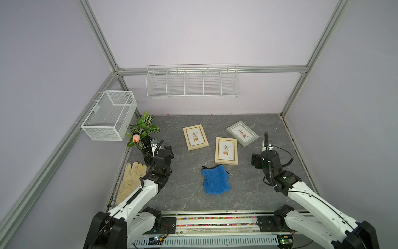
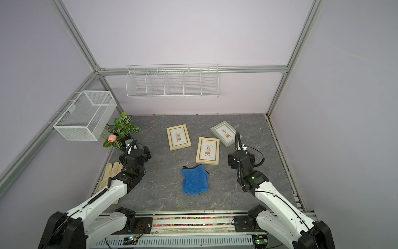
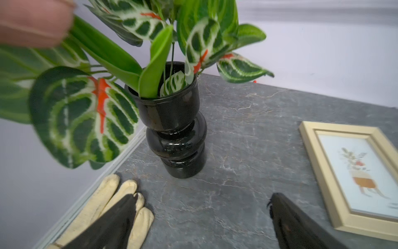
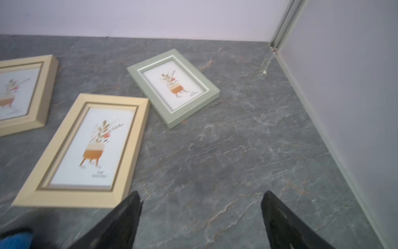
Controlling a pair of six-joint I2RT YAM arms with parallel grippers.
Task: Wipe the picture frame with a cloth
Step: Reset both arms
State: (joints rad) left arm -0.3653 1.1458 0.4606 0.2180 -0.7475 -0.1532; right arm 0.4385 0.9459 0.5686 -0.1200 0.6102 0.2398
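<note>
Three picture frames lie flat on the grey stone tabletop in both top views: a beige frame point(image 1: 195, 137), a second beige frame point(image 1: 226, 151) and a grey-green frame point(image 1: 242, 133). The blue cloth point(image 1: 216, 181) lies crumpled in front of the middle frame, untouched. My left gripper point(image 3: 202, 200) hovers open at the table's left side, facing the black vase, with the glove under one finger. My right gripper point(image 4: 201, 198) is open over bare table at the right, beside the middle beige frame point(image 4: 86, 151) and short of the grey-green frame point(image 4: 174, 88). A corner of the cloth point(image 4: 15, 240) shows there.
A black vase point(image 3: 174, 133) with a leafy plant stands at the left rear, close ahead of the left gripper. A beige glove point(image 1: 131, 181) lies along the left edge. A mesh basket point(image 1: 109, 115) and a wire rack point(image 1: 192, 82) hang on the walls. The right wall is near the right arm.
</note>
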